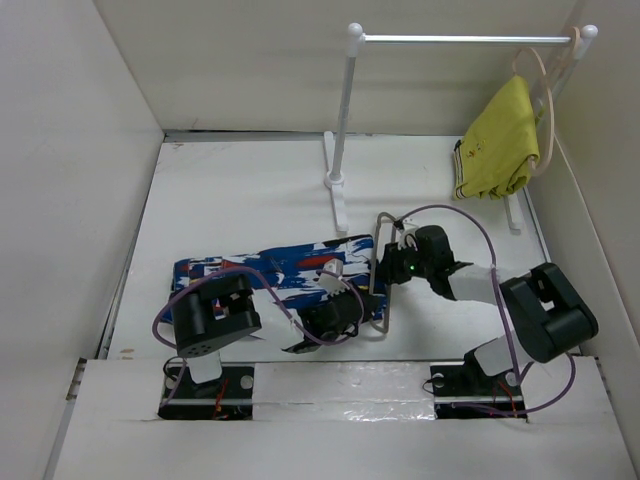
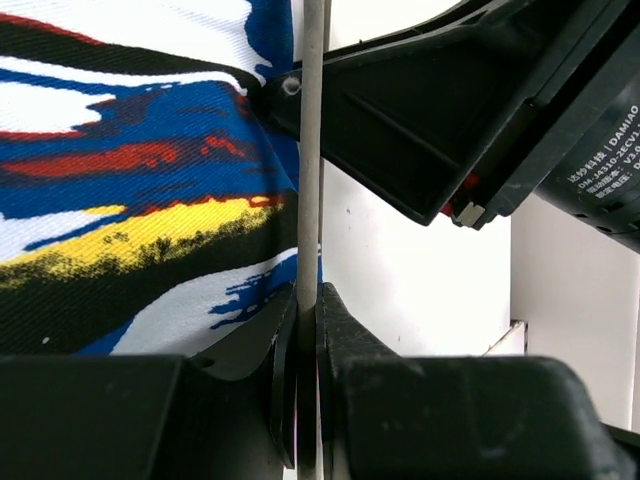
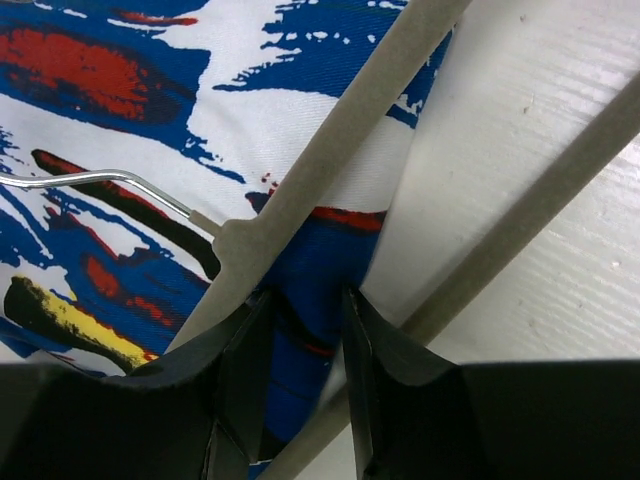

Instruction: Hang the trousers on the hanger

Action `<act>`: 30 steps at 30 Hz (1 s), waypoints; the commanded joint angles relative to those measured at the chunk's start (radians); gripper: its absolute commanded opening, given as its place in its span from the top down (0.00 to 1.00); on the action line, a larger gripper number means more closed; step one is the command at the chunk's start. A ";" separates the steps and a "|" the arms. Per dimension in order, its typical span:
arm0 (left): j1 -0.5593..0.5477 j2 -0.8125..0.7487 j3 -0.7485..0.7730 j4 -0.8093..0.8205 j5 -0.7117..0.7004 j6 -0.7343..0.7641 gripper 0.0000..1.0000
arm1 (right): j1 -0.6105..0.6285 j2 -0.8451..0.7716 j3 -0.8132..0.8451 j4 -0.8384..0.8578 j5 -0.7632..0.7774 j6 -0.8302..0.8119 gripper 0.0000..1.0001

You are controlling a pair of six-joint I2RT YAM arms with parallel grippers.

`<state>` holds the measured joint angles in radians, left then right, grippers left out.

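Your left gripper (image 2: 308,310) is nearest: fingers pressed together on the thin hanger (image 2: 312,150) rod, which runs straight up to 12 o'clock in the left wrist view. Trousers (image 2: 130,170) fill the 9 o'clock side of that rod, touching it.

Your right gripper (image 3: 305,300) has its fingers apart with blue trouser cloth in the gap; can't tell if the pads touch it. In that view the hanger's wide bar crosses from 7 to 1 o'clock over the cloth. The wire hook (image 3: 100,180) points to 9 o'clock and lies on the print.

From the top, both grippers meet mid table (image 1: 250,200), left one at 7 o'clock of the right one, with the hanger tilted between them. Trousers lie flat, stretched from the hanger toward 9 o'clock, one end under its bar.

Far back, the rack (image 1: 345,120) is at 12 o'clock. At 2 o'clock a yellow garment (image 1: 500,135) hangs on a beige hanger (image 1: 543,90), well apart from the trousers.
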<state>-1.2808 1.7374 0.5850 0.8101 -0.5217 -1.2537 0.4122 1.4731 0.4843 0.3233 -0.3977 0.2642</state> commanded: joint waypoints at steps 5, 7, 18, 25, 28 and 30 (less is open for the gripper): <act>0.037 -0.009 -0.008 0.046 -0.009 0.019 1.00 | -0.006 0.035 0.024 0.085 -0.030 0.001 0.97; 0.046 -0.018 -0.017 0.046 -0.026 0.026 1.00 | -0.024 -0.014 0.011 0.088 -0.038 0.016 1.00; 0.086 -0.042 -0.093 0.047 -0.003 -0.026 1.00 | -0.191 -0.309 -0.070 0.001 -0.121 0.092 1.00; 0.086 -0.076 -0.119 0.014 -0.029 -0.015 1.00 | -0.288 -0.454 -0.084 -0.060 -0.179 0.131 1.00; 0.086 -0.009 -0.094 0.066 0.058 0.009 1.00 | -0.297 -0.462 -0.050 -0.010 -0.196 0.165 1.00; 0.086 0.040 -0.041 0.064 0.104 0.031 1.00 | -0.297 -0.426 0.020 -0.026 -0.233 0.162 1.00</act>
<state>-1.2064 1.7168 0.5182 0.9432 -0.4606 -1.2751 0.1444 1.0393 0.3946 0.2035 -0.6189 0.4026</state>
